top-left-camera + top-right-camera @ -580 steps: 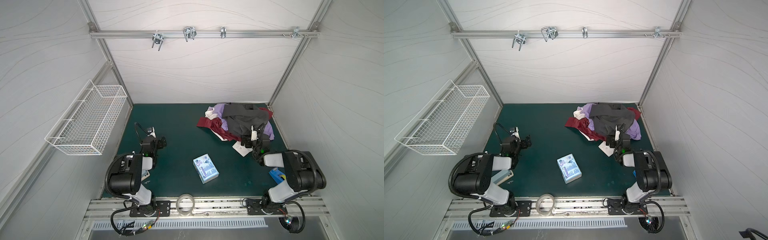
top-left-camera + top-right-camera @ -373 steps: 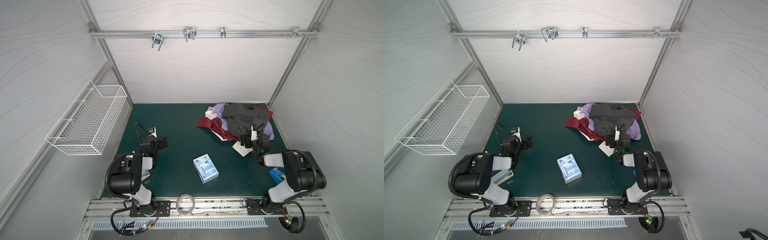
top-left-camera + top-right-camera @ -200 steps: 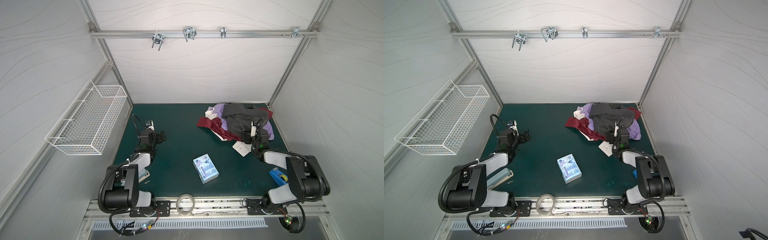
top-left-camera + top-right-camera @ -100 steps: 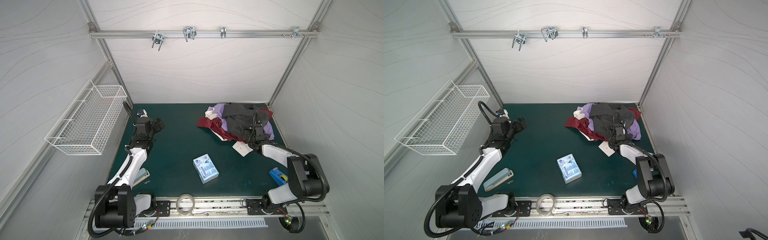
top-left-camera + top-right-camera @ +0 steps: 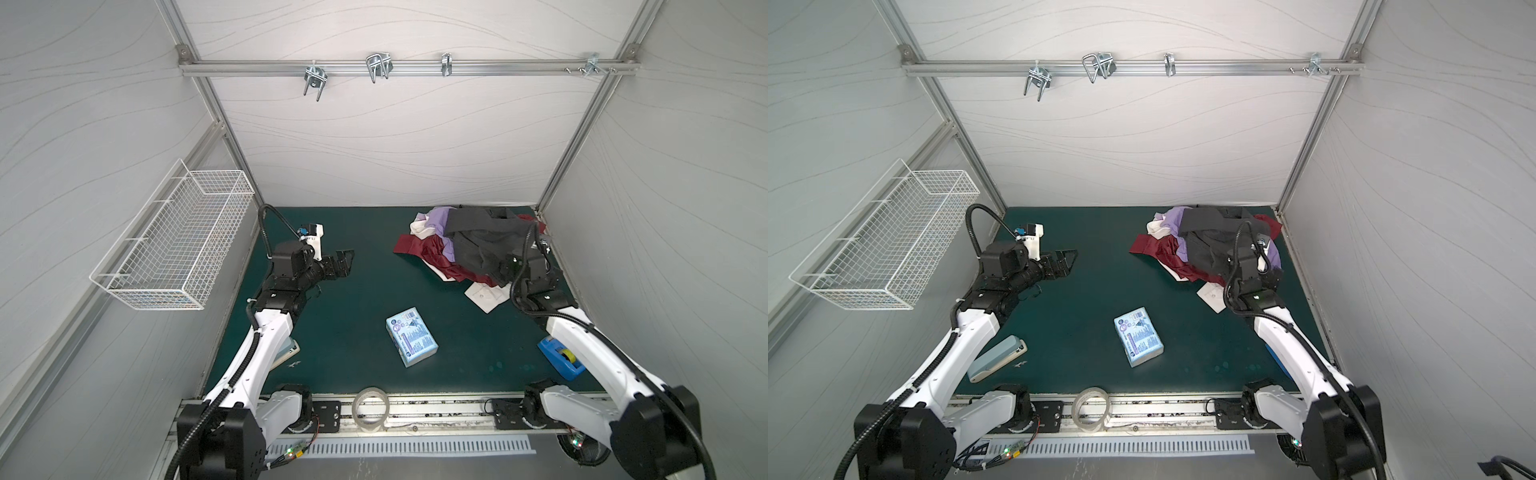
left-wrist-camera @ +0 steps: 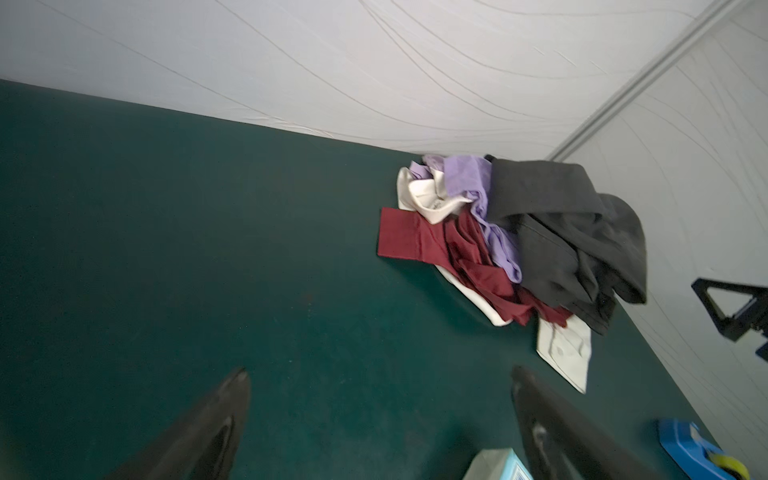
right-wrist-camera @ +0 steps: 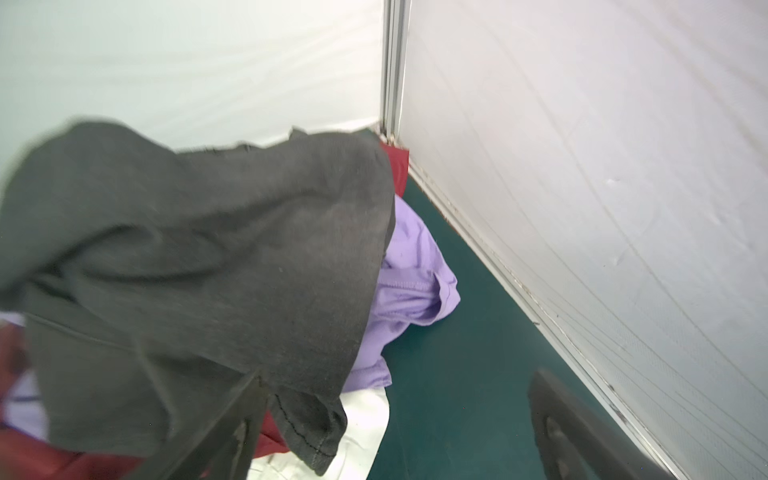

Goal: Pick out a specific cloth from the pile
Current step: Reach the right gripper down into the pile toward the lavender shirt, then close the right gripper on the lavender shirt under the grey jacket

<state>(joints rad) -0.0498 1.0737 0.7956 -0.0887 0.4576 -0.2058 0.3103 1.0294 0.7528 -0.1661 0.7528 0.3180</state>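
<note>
Now extended from its folded pose, the right gripper [image 7: 399,382], fingers wide and empty, stands at the wall side of the pile [image 5: 478,249]; no grasp is made yet. The cloth [image 7: 411,274] shows there, half under the dark grey garment [image 7: 208,249], close to the side wall [image 7: 582,208]: little room. The left gripper [image 6: 378,374], also wide, hovers over open mat [image 6: 166,249]

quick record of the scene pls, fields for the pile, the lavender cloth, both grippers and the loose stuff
pile: garments heaped in the mat's far right corner
lavender cloth: mostly under the dark grey garment, showing at both its sides
maroon cloth: spills out on the pile's left
left gripper: open, empty, over bare mat, far from the pile
right gripper: open, empty, at the pile's near right edge, lavender cloth just ahead
loose items: blue box, tape dispenser, tape roll, stapler
</note>
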